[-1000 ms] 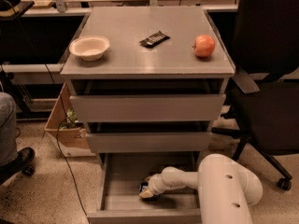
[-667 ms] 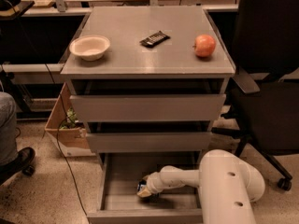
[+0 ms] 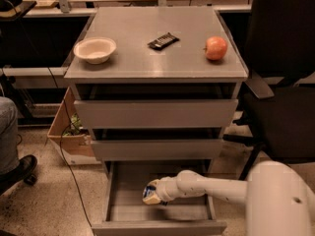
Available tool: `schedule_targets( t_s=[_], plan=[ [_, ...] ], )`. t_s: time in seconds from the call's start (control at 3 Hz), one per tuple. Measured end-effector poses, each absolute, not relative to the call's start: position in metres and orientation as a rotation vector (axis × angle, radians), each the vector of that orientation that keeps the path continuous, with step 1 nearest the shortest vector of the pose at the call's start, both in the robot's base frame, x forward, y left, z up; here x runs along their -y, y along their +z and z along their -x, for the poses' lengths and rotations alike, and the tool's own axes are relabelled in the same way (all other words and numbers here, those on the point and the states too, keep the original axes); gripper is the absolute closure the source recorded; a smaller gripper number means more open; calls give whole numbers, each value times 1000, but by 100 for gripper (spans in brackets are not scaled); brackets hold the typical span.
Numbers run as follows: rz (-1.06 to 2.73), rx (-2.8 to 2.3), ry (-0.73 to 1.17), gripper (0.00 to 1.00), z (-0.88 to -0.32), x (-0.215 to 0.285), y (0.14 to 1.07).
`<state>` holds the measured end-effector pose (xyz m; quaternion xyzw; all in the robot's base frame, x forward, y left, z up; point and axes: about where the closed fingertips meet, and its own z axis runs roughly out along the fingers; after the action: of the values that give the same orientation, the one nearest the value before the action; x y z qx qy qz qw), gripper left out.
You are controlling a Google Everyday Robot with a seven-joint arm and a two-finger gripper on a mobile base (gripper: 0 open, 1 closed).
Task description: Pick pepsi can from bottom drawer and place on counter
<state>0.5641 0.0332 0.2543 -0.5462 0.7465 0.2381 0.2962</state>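
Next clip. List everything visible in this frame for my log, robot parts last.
counter: one, grey, cabinet top
bowl: one, white, counter left
snack bar: one, black, counter middle
apple: one, red, counter right
upper drawers: two, grey, under the counter
bottom drawer: one, grey, pulled open
pepsi can: one, dark blue, in the bottom drawer
cardboard box: one, brown, floor left
office chair: one, black, right
arm: one, white, reaching into the bottom drawer
gripper: one, at the pepsi can

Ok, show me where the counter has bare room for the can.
Bare: the counter front strip between bowl and apple, before the snack bar; also its back edge. Crowded: the middle row. Gripper is at the pepsi can in the bottom drawer.
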Motion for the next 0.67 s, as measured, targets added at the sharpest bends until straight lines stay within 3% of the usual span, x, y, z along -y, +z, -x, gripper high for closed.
schedule_targets(
  t_s=[0.67],
  plan=[
    [1335, -1834, 685, 100, -530, 23, 374]
  ],
)
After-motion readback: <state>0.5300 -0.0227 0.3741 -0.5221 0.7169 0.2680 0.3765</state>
